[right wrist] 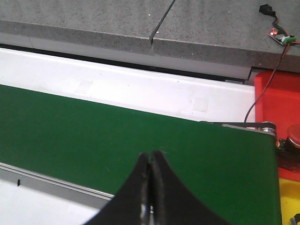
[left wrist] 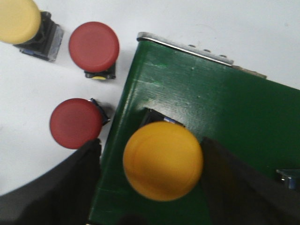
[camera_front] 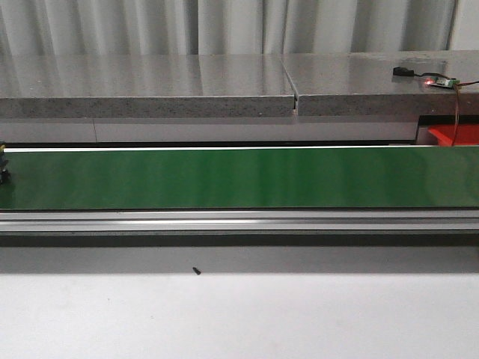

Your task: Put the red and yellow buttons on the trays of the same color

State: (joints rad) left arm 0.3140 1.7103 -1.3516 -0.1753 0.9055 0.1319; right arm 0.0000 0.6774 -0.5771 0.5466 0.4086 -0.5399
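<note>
Left pincer wide around one yellow button; two red buttons beside; right pincer closed.

A yellow button, with a round domed cap on a dark square base, is seen standing upright on the end of the green conveyor belt. Beside the belt, on the white surface, two red buttons and a second yellow button, cut off by the frame edge, are seen upright and apart from one another. At the belt's other end, a red tray is seen holding a dark red button, with a yellow tray just beside it.
</note>
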